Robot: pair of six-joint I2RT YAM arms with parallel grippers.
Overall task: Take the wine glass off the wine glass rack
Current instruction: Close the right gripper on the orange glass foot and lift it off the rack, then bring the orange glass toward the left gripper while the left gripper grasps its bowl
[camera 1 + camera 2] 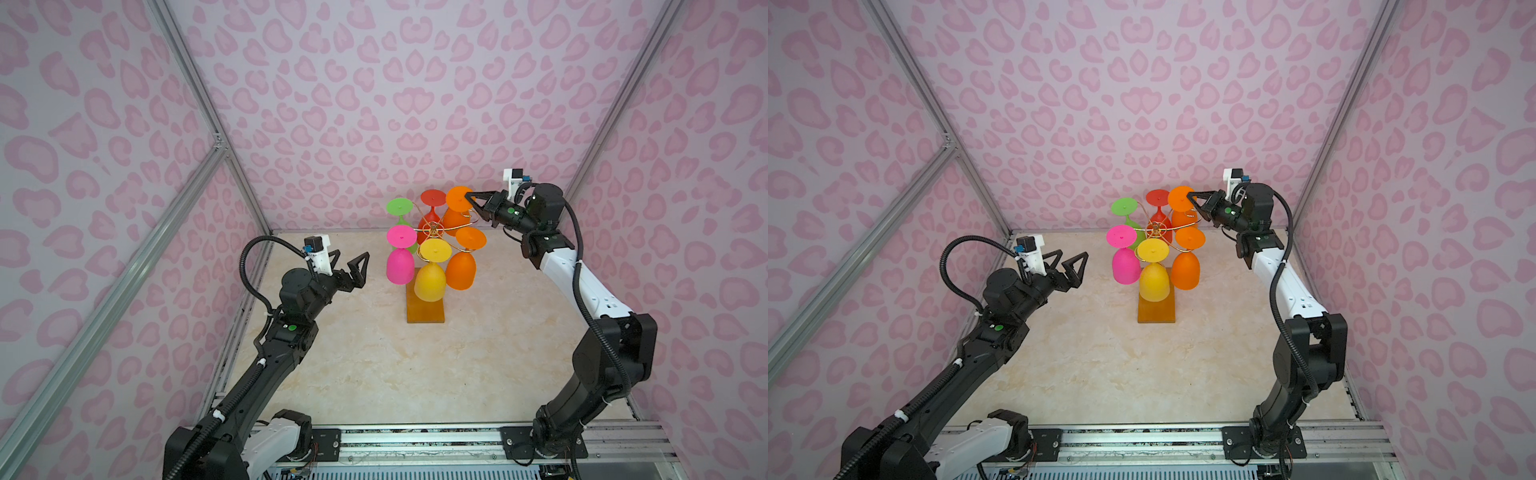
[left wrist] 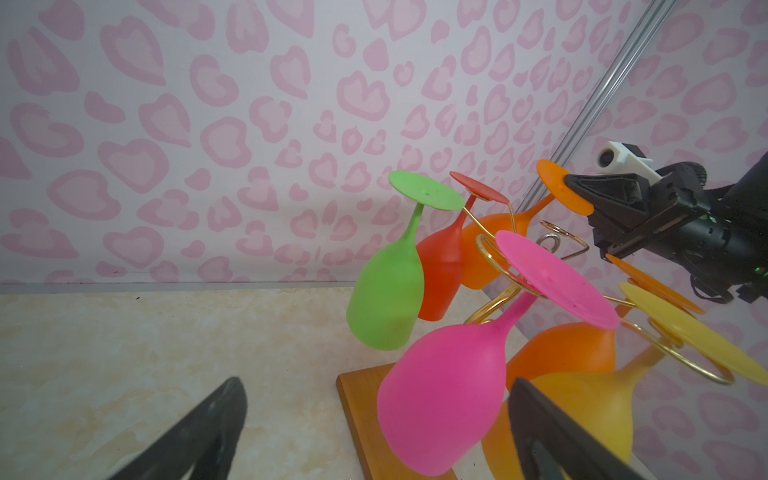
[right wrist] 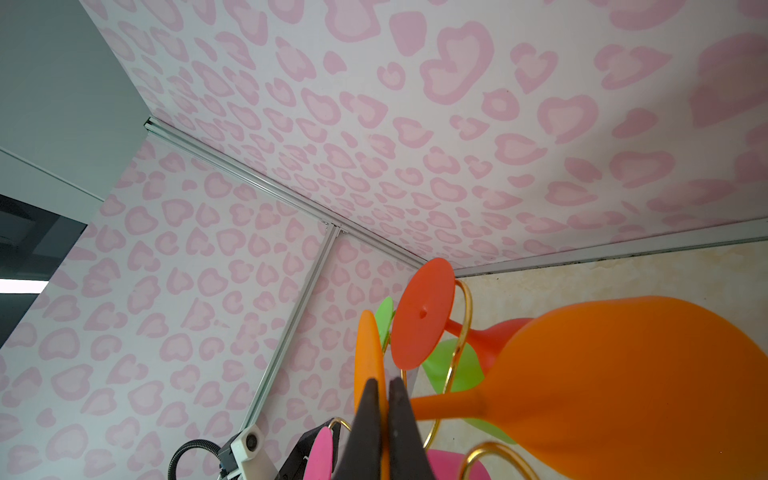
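A: Where is the rack [image 1: 425, 312] placed?

B: It is set on the tabletop [image 1: 374, 374], toward the back wall [image 1: 415, 104], as seen in both top views. Five glasses are hung from it, bowls down.

A: Which glass is gripped?

B: The rear orange glass [image 1: 457, 199]. Its foot is pinched edge-on between the clenched fingers [image 3: 368, 432] of the right gripper [image 1: 468, 195], as is shown in the right wrist view. The glass is tilted, with its foot leaned toward that gripper. Its stem lies outside the rack's wire.

A: And the left gripper [image 1: 353, 254]?

B: It is held above the tabletop, left of the rack and apart from it. Its fingers [image 2: 230, 403] are spread wide and released, and nothing is grasped.

A: What is hung nearest it?

B: The pink glass [image 1: 400, 266], with the yellow glass [image 1: 431, 282] and front orange glass [image 1: 461, 270] beside it. The green glass [image 1: 400, 206] and red glass [image 1: 432, 198] are hung behind, next to the gripped one.
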